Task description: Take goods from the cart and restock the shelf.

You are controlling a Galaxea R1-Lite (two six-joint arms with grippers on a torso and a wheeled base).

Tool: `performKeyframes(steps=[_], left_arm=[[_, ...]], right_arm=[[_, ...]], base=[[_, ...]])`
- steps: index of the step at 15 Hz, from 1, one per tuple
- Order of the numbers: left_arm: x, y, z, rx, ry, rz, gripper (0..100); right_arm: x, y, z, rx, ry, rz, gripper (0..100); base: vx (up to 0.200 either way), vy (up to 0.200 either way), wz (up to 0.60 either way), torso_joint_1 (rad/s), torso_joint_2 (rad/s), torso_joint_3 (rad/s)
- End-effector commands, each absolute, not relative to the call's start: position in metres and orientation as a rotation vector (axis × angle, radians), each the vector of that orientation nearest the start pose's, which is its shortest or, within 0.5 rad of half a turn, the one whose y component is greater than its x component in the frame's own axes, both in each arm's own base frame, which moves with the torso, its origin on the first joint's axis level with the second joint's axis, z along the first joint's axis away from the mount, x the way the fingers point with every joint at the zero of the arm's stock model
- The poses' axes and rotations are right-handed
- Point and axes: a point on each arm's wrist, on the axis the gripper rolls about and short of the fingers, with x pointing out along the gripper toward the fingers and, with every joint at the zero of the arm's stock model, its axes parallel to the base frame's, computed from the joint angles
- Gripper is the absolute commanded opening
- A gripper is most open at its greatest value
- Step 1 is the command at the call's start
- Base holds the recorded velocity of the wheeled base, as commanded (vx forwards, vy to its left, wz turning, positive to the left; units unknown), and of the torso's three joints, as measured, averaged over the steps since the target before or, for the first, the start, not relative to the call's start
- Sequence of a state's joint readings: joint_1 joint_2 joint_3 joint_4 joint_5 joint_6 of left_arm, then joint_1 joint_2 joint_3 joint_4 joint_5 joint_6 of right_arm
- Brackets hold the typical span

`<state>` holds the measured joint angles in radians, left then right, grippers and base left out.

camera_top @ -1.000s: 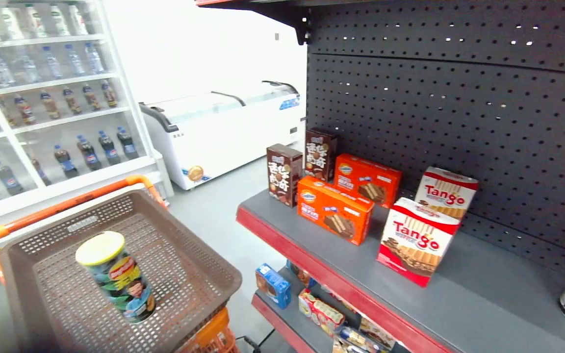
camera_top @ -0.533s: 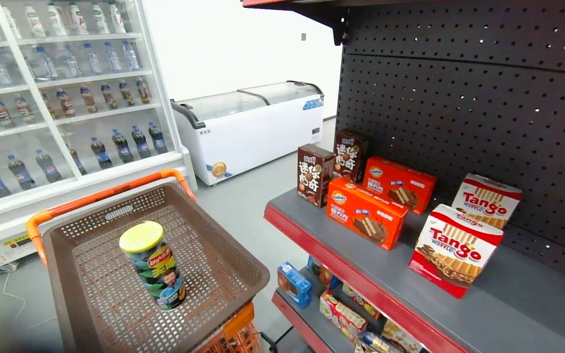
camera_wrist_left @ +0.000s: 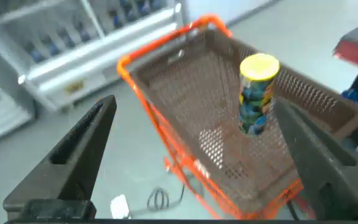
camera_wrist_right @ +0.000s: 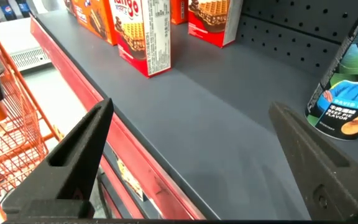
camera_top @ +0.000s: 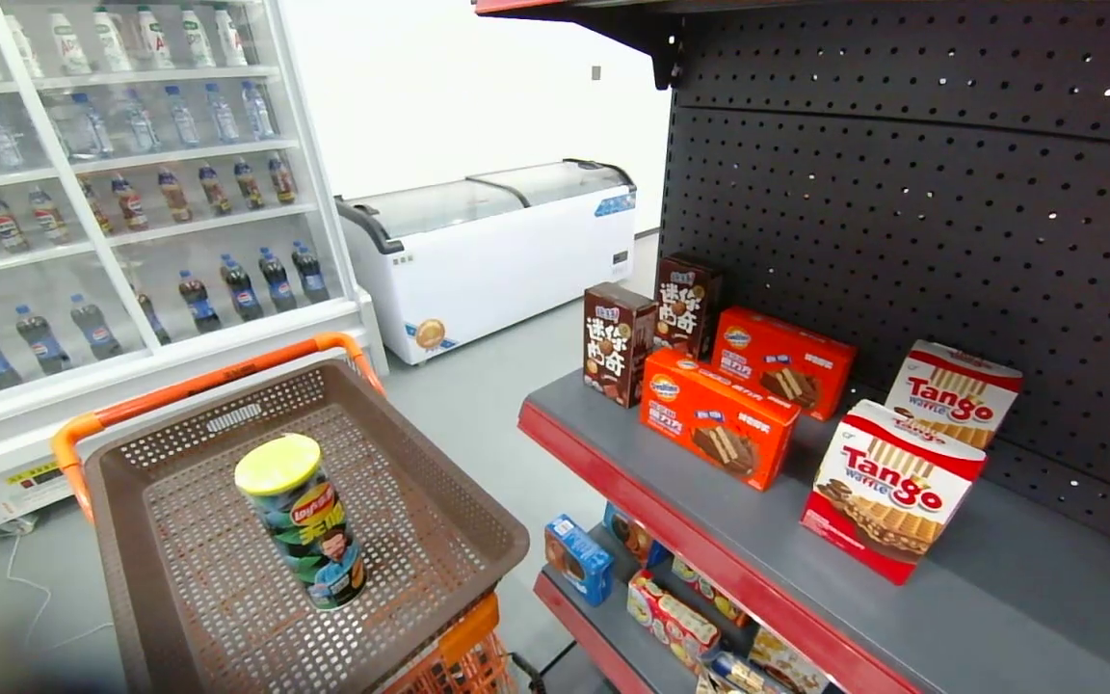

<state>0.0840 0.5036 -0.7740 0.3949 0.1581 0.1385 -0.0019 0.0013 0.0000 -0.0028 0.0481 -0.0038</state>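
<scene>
The step in hand looks like the fetch from the cart. The left pincer (camera_wrist_left: pixel 194 107) hangs above the brown basket (camera_wrist_left: pixel 166 81) with its jaws wide apart and nothing between them. The chip can (camera_wrist_left: pixel 257 93), the only item in the basket, stands upright on the perforated floor below and ahead of this pincer. It is off the centre line, nearer one finger than the other, and well apart from both tips. The right pincer (camera_wrist_right: pixel 191 109), also spread and empty, hovers over the grey shelf (camera_wrist_right: pixel 216 143) close to its red front edge. A second can (camera_wrist_right: pixel 347 93) stands upright beyond one of its fingers, and the wafer boxes (camera_wrist_right: pixel 145 37) stand farther ahead. My judgement is that no grasp has begun. The next move calls for the left pincer to shift sideways until the chip can sits squarely between its fingers, then drop so they straddle the body under the yellow lid and close firmly — the can is tall and smooth and could tip if nudged by one finger first. It must then rise clear of the basket wall before crossing to the bare shelf beside the second can.
</scene>
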Motion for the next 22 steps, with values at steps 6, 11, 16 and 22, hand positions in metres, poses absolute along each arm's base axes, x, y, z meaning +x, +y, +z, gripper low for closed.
performKeyframes(steps=[6, 11, 16, 22], left_arm=[[0.144, 0.030, 0.197, -0.108, 0.568, -0.130, 100], [0.182, 0.037, 0.141, -0.109, 0.583, -0.147, 100], [0.198, 0.030, 0.105, -0.101, 0.560, -0.231, 100], [0.225, 0.033, 0.070, -0.085, 0.512, -0.261, 100]], right_arm=[[-0.023, 0.001, 0.076, -0.005, -0.002, 0.046, 100], [-0.023, 0.001, 0.076, -0.003, -0.002, 0.044, 100], [-0.023, 0.001, 0.076, -0.005, -0.002, 0.046, 100], [-0.023, 0.001, 0.076, -0.005, -0.002, 0.046, 100]], base=[[0.000, 0.000, 0.00, 0.000, 0.00, 0.000], [0.000, 0.000, 0.00, 0.000, 0.00, 0.000], [0.000, 0.000, 0.00, 0.000, 0.00, 0.000], [0.000, 0.000, 0.00, 0.000, 0.00, 0.000]])
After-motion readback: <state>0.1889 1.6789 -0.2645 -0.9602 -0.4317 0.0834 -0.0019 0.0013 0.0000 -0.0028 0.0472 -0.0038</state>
